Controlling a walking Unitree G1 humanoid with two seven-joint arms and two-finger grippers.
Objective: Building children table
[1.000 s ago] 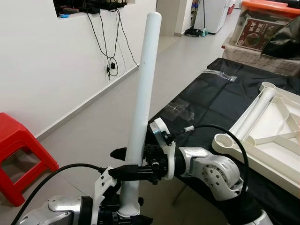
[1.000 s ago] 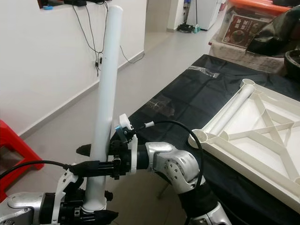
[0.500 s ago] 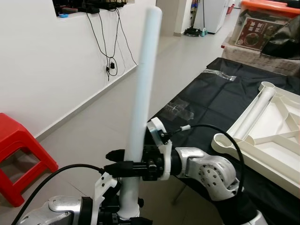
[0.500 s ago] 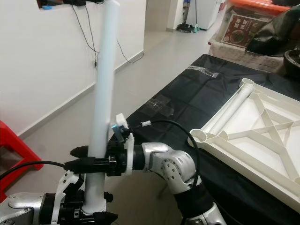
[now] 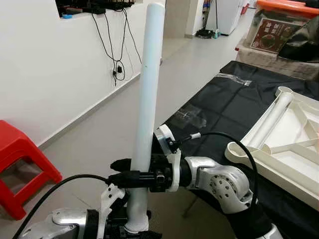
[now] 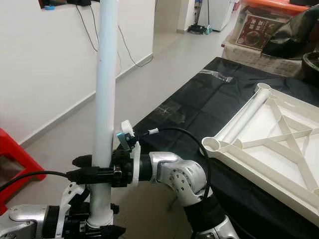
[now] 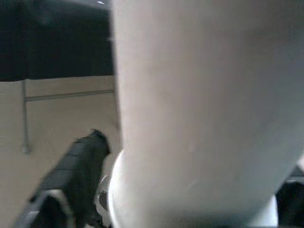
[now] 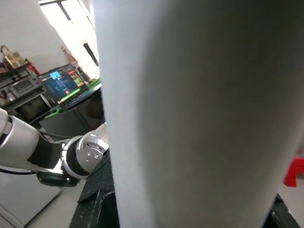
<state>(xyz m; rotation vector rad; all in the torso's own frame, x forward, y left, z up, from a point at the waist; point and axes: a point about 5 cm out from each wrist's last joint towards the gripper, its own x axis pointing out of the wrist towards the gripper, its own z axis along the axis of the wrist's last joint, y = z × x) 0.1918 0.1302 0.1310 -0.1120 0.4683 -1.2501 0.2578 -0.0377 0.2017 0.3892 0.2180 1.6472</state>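
A long white table leg (image 5: 148, 89) stands nearly upright in front of me, left of the black-covered table (image 5: 219, 104). My left gripper (image 5: 135, 230) is shut on its lower end. My right gripper (image 5: 117, 172) reaches in from the right and is shut on the leg a little higher up, one black finger on each side. The white tabletop frame (image 5: 294, 144) lies upside down on the table at the right, with one leg lying along its left edge. The leg's white surface sits close up in the left wrist view (image 7: 199, 118) and the right wrist view (image 8: 190, 118).
A red plastic stool (image 5: 20, 164) stands on the floor at the left by the white wall, where black cables (image 5: 118, 59) hang down. Boxes and an orange-lidded bin (image 5: 281, 27) sit beyond the table. Open grey floor lies between the wall and the table.
The leg has swung from leaning right to nearly upright, its top moving left. My right gripper shifted slightly left with it; both grips are unchanged.
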